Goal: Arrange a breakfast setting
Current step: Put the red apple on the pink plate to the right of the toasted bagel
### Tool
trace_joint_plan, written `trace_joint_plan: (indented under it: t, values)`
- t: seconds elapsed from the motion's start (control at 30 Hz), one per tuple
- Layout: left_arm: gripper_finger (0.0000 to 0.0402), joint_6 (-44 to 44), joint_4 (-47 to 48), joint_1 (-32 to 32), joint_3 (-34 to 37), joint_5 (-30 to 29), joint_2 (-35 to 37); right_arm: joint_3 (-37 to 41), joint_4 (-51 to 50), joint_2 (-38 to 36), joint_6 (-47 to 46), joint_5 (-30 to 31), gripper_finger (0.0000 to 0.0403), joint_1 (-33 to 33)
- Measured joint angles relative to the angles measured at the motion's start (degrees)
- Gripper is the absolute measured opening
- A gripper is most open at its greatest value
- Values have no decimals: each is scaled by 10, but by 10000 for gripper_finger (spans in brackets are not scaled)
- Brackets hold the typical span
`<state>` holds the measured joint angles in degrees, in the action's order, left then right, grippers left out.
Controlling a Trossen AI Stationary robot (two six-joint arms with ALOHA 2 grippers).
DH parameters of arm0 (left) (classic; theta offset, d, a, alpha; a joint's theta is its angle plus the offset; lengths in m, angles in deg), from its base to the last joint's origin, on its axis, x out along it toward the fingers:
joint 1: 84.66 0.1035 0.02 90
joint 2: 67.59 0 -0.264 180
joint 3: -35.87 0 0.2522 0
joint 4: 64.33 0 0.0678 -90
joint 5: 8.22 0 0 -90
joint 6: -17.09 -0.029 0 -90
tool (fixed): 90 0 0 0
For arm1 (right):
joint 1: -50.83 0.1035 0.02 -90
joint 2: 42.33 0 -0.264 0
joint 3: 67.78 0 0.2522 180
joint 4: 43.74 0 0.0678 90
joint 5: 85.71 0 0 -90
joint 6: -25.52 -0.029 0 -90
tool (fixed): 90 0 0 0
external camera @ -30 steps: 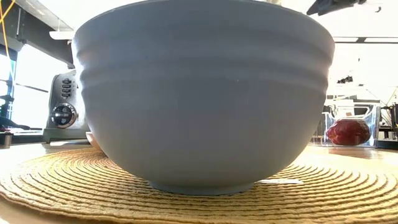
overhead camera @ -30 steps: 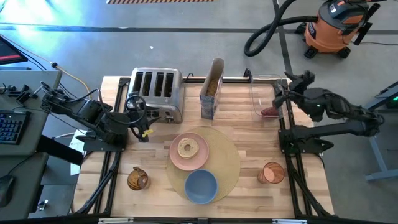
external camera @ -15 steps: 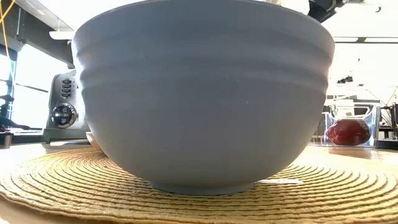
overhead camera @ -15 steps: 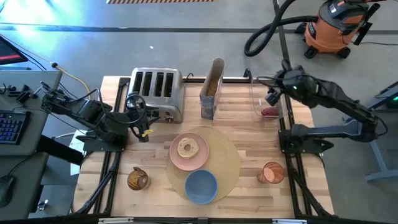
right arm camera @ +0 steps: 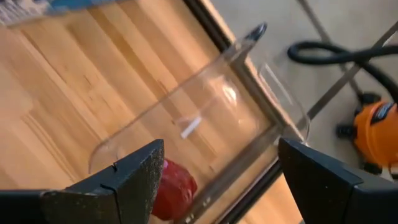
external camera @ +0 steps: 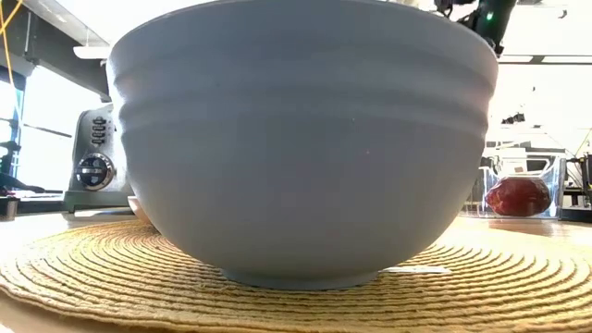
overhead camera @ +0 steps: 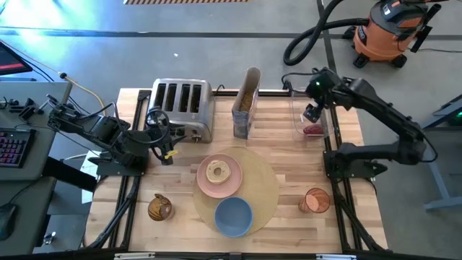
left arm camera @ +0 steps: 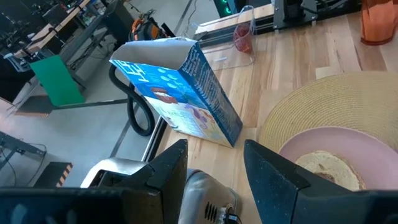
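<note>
A round tan placemat (overhead camera: pixel 254 189) lies at the table's middle front. On it rest a pink plate (overhead camera: pixel 219 177) holding a tan bagel (overhead camera: pixel 216 171) and, nearer, a blue bowl (overhead camera: pixel 233 215), which fills the low view (external camera: pixel 305 139). A red fruit (right arm camera: pixel 171 190) lies on the floor of a clear container (overhead camera: pixel 309 108) at the far right. My right gripper (right arm camera: pixel 217 186) hovers open above that container, pointing steeply down, touching nothing. My left gripper (left arm camera: pixel 214 180) stands open in front of the toaster (overhead camera: pixel 182 107), at the left, with nothing between its fingers.
A blue cereal box (left arm camera: pixel 186 93) stands at the far middle beside the toaster. An orange cup (overhead camera: pixel 316 200) sits at the front right and a brown object (overhead camera: pixel 160 208) at the front left. Bare wood lies between the placemat and the clear container.
My right arm has shifted a little toward the left, over the clear container. Its gripper has tipped from nearly level to steeply down and sunk a good way. Its fingers keep the same gap.
</note>
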<state>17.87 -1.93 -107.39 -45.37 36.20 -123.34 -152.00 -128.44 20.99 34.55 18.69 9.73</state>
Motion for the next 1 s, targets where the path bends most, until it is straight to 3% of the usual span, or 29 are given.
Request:
trace_joint_plan:
  t: [0.33,0.5,1.0]
  values:
    - [149,7,0,0,0,0,0,0,-48,79,5,-63,298,-46]
    - [149,7,0,0,0,0,0,0,-49,107,14,-65,298,-47]
    - [149,12,0,0,0,0,0,0,-63,132,24,-91,298,-47]
